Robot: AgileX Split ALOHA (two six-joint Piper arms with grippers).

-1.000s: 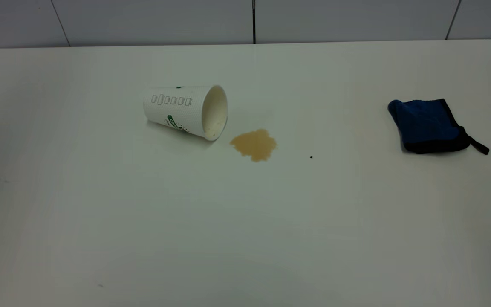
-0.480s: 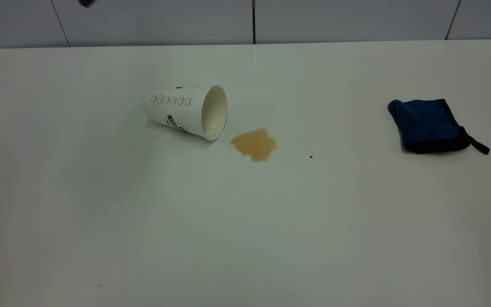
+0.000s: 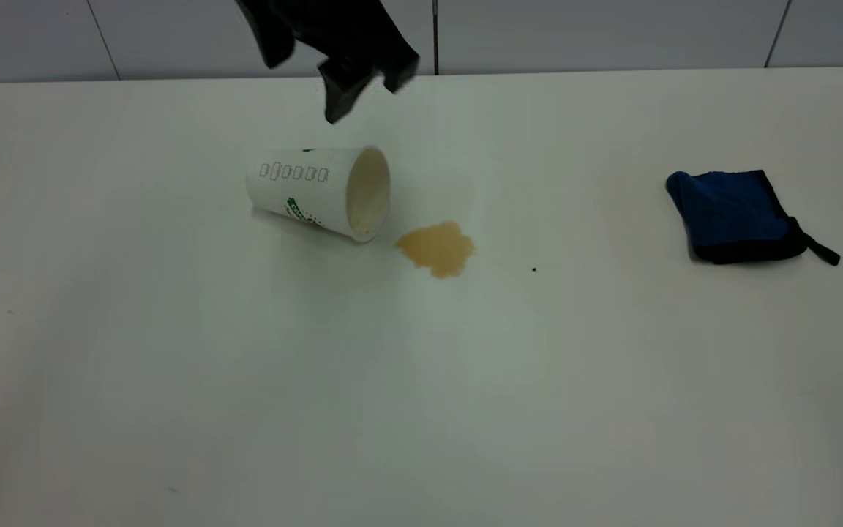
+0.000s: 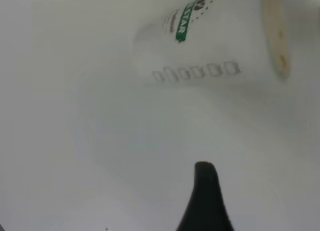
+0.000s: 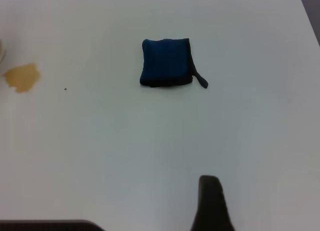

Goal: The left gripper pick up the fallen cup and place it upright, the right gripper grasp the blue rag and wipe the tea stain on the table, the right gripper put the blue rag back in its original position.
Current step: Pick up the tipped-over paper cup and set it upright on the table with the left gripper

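Toward the tabletop's point(image 3: 173, 366) far edge, cup point(image 3: 315, 190) lies fallen, stain point(image 3: 436, 249) beside its mouth. Left gripper point(image 3: 352, 88) above; jaws fully open. Best straddle mid-body, grip lightly.

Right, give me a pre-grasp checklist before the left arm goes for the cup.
1. Cup lying on its side on the table, mouth toward the tea stain: ok.
2. Left gripper above the cup, not touching: ok.
3. Left fingers fully open: ok.
4. Nothing crowding the cup: ok.
5. Blue rag untouched at the table's right: ok.
6. Right gripper away from the cup: ok.
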